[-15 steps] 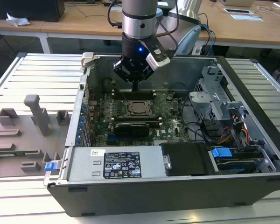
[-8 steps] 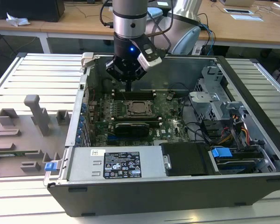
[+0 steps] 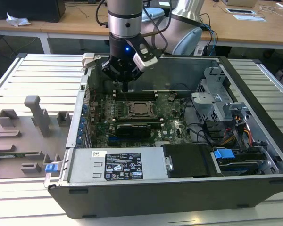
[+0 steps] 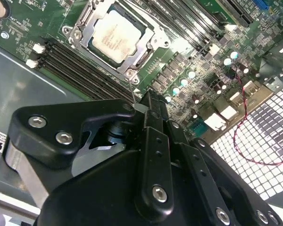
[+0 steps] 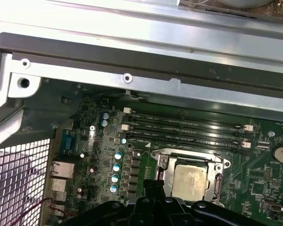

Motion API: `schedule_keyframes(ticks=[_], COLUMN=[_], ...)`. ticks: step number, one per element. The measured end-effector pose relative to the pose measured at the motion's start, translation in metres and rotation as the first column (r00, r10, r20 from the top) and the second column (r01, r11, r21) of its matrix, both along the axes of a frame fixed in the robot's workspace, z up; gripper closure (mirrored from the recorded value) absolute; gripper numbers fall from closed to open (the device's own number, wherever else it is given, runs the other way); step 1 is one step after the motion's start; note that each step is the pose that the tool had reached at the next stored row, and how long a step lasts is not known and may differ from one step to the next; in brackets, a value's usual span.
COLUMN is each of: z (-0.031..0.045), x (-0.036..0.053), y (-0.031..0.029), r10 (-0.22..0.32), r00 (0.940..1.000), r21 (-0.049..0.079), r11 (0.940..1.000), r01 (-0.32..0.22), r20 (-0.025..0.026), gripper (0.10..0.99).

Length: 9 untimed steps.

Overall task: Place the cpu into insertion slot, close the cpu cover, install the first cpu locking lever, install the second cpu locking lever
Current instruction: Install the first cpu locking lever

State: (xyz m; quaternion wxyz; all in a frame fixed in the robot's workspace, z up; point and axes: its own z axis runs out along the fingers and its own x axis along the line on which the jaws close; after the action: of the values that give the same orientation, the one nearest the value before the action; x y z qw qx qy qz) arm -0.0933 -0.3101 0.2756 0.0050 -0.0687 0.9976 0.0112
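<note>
The cpu (image 4: 115, 37) sits in the insertion slot (image 4: 137, 47) on the green board, with the cpu cover (image 4: 85, 26) lying flat around it. The gripper (image 4: 148, 100), its fingers pressed together, hangs just beside the slot over the memory slots (image 4: 80, 66). A thin lever (image 4: 131, 89) reaches its tips.
</note>
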Motion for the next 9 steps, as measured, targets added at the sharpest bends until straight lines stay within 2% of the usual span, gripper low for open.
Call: schedule_keyframes(ticks=[5,7,8,9], z=[-0.0042,-0.0045,-0.0046,-0.0046], x=[-0.0004,-0.0031,-0.0079,-0.0167], y=[0.004,0.0048,0.0048,0.0048], r10=[0.0,0.0,0.0,0.0], r00=[1.0,1.0,1.0,1.0], r21=[-0.001,-0.001,-0.001,-0.001], r11=[1.0,1.0,1.0,1.0], r01=[0.0,0.0,0.0,0.0], r20=[0.0,0.0,0.0001,0.0002], gripper=[0.98,0.98,0.98,0.98])
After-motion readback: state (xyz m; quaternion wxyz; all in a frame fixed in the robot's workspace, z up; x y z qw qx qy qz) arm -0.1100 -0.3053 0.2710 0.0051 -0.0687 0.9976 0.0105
